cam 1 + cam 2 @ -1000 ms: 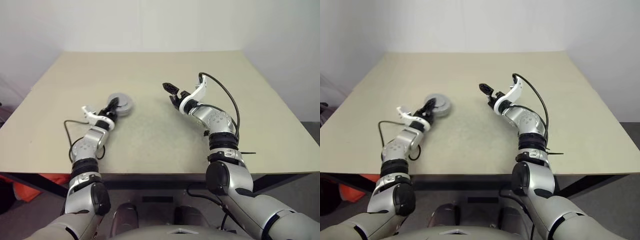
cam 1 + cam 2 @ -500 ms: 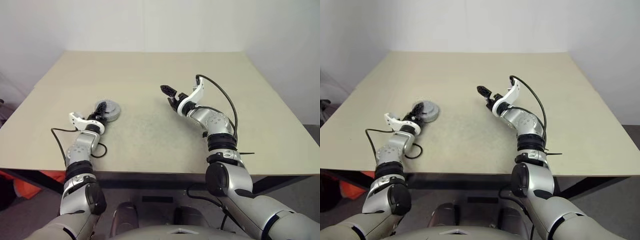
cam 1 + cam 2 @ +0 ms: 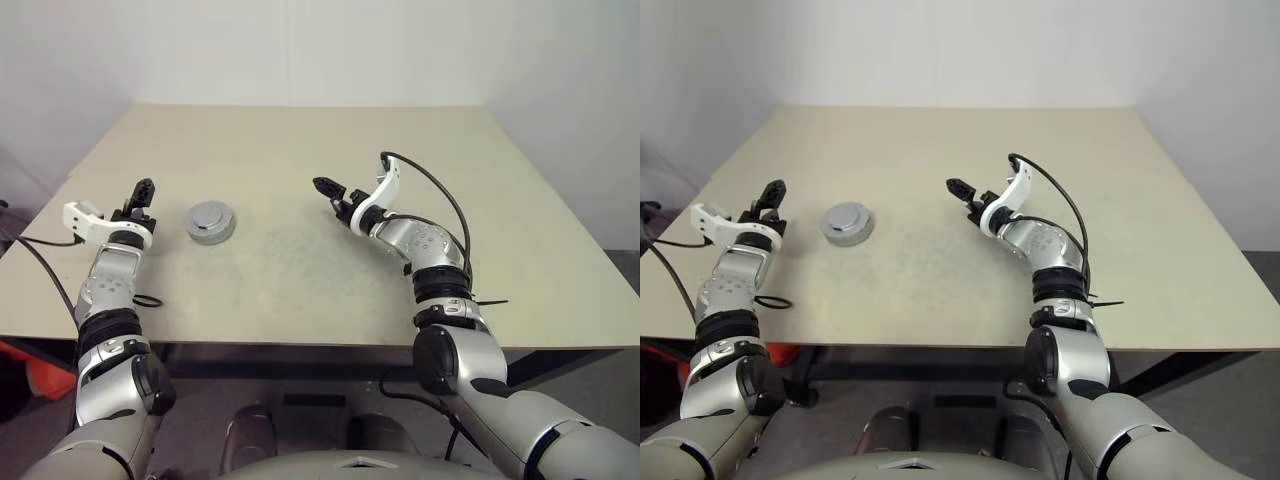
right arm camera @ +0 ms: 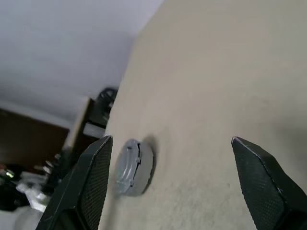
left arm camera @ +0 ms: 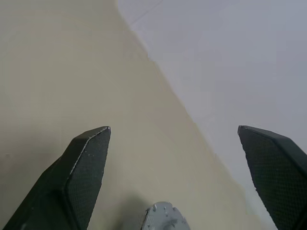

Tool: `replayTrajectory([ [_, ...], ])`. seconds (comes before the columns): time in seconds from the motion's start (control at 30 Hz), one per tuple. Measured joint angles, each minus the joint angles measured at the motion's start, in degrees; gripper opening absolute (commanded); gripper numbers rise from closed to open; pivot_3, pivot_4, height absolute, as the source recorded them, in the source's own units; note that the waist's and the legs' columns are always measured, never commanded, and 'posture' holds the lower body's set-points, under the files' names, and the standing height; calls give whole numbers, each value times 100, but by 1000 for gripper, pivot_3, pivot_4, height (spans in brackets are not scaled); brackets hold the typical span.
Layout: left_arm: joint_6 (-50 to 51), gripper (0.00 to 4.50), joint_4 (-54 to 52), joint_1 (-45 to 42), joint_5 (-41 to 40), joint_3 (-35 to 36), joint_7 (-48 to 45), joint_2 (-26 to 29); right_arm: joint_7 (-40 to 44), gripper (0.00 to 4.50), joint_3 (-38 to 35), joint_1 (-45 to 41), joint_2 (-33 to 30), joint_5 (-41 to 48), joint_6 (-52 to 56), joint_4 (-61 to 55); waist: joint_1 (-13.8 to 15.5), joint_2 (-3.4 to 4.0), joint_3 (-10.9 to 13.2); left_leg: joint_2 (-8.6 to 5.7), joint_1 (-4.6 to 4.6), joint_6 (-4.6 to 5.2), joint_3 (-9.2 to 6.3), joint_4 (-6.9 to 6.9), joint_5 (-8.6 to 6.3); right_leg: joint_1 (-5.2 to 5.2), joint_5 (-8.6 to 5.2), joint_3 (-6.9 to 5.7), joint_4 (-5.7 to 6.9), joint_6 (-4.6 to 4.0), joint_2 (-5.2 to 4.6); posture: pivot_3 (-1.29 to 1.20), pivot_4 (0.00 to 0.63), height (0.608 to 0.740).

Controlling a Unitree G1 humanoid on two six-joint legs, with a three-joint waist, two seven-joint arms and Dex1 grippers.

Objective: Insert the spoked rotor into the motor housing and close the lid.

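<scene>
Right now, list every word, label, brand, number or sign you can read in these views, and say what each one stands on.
None: no readable text in any view.
The lid on the table: plain grey top, no lettering visible.
Left gripper and right gripper: no markings visible.
Clutter beyond the table edge in the right wrist view: too blurred to tell whether anything is printed there.

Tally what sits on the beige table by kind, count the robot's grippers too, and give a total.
Round grey metal motor assembly with its lid on: 1
Black two-fingered grippers, both open and holding nothing, the left gripper and the right gripper: 2
Beige table: 1
Total: 4
</scene>
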Motion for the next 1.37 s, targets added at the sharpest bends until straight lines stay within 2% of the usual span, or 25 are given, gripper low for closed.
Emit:
replayTrajectory([
  [0.07, -203, 4481, -474, 133, 526, -706, -341, -28, 410, 4450, 557, 209, -173, -449, -502, -369, 49, -8, -1, 2, 0, 0, -3, 0, 0, 6, 0, -1, -4, 1, -6, 0, 0, 740],
  [0.17, -509, 4481, -1265, 396, 1381, -1932, -1000, -66, 1235, 4450, 1422, 552, -923, -1288, -1319, -673, 141, -10, -1, -4, 5, 4, -9, 0, -2, 25, -2, -6, -11, 7, -22, 0, 0, 740],
  [0.27, -509, 4481, -1640, 585, 1761, -2653, -1481, -77, 1962, 4450, 1873, 783, -1575, -1770, -1771, -707, 113, -10, -1, -2, 10, 4, -9, 4, -2, 28, -2, -7, -8, 7, -17, 0, 0, 740],
  [0.4, -601, 4481, -1984, 850, 2408, -3659, -1953, -151, 2887, 4450, 2257, 1044, -2330, -2246, -2218, -671, 70, -8, 0, -1, 18, 5, -8, 7, -2, 28, -3, -3, 1, 2, -3, 0, 0, 740],
  [0.53, -1060, 4481, -1852, 1019, 3041, -4229, -2196, -196, 3137, 4450, 2309, 1055, -2516, -2518, -2616, -441, -54, -7, 0, 0, 20, 4, -7, 7, 0, 28, -2, -1, 13, -4, 5, 0, 0, 740],
  [0.73, -1475, 4481, -1526, 1086, 3447, -4370, -2353, -196, 3302, 4450, 2310, 1106, -2549, -2685, -2806, -362, -68, -6, 0, 0, 31, 23, -7, 21, -7, 28, 3, 0, 18, -12, 3, 0, 0, 740],
  [1.37, -1218, 4481, -1676, 1024, 3372, -3959, -2453, -201, 3159, 4450, 2304, 1079, -2473, -2904, -3175, 58, -72, -4, 0, 5, 23, 45, -7, 72, -20, 29, 4, 1, 42, -14, 2, 0, 0, 740],
])
